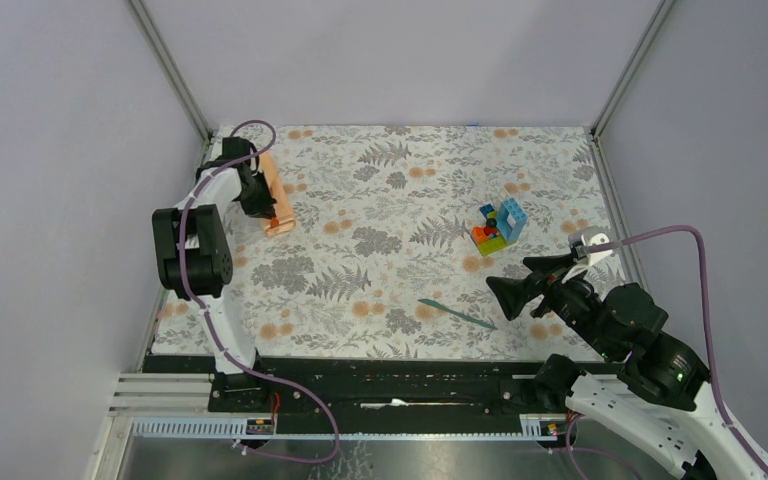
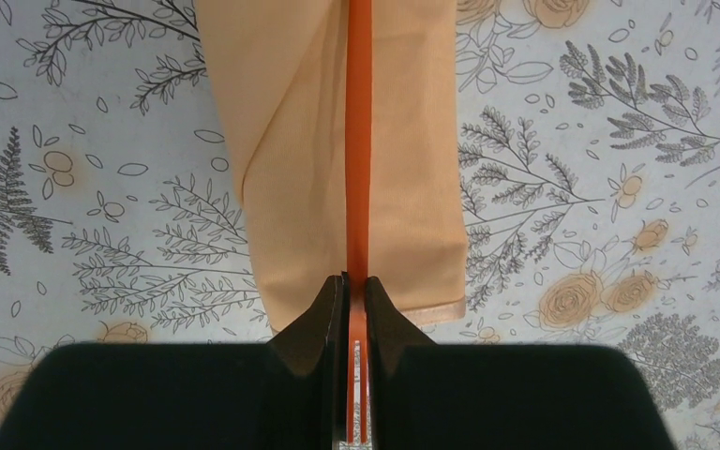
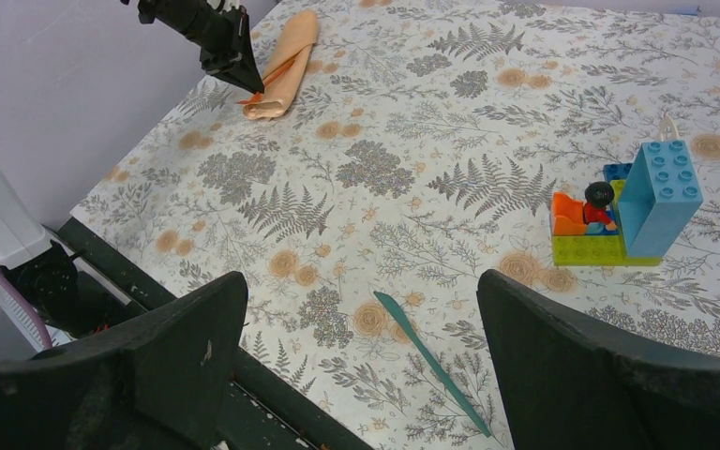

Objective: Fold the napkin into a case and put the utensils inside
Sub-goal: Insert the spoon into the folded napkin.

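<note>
Well to the left of the toy blocks (image 1: 498,226), the napkin (image 1: 278,195) lay folded into a narrow case. The orange utensil (image 2: 358,141) ran along its middle seam. It sat on top, not under a flap. The left end effector (image 2: 354,281) pinched that utensil's near end. To do this step well, the strip probably needed to stay in line with the case and slide in low, so the cloth would not bunch or drag, with release only once it was tucked in. Just on the near side of the blocks lay the teal utensil (image 1: 457,313), beside the right end effector (image 1: 508,292), whose fingers were spread wide and empty. Counted: one napkin, two utensils, one block cluster, two end effectors.
</note>
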Motion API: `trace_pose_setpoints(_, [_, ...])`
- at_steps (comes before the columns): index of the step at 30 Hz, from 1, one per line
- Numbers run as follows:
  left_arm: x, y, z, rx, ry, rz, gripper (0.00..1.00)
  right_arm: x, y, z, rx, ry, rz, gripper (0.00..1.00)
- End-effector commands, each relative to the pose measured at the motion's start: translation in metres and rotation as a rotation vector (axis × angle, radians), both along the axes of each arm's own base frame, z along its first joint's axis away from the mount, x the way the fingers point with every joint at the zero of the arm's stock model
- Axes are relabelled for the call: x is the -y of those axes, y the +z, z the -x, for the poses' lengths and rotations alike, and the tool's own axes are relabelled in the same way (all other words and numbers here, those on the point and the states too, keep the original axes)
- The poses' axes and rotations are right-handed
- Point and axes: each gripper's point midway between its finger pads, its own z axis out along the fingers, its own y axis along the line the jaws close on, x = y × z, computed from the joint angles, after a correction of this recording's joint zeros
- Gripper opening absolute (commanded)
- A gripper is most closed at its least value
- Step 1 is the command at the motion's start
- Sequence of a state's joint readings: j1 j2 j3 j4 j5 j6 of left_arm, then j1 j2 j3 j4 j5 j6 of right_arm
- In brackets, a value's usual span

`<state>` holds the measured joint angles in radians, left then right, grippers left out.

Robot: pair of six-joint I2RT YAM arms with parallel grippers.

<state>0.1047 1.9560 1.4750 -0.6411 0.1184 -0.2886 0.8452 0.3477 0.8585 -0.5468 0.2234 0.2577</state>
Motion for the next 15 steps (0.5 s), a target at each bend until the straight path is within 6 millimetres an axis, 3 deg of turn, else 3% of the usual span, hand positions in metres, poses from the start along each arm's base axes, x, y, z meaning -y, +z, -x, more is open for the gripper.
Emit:
trace_pose_setpoints(1, [-0.007, 0.014, -0.025, 0.073, 0.027, -0.036, 0.0, 0.003, 0.013, -0.004, 0.046, -0.023, -0.026, 1.0])
trace_pose_setpoints(15, [-0.009, 0.006, -0.05, 0.109, 0.056, -0.058, 0.0, 0.005, 0.012, -0.003, 0.044, -0.028, -0.026, 1.0])
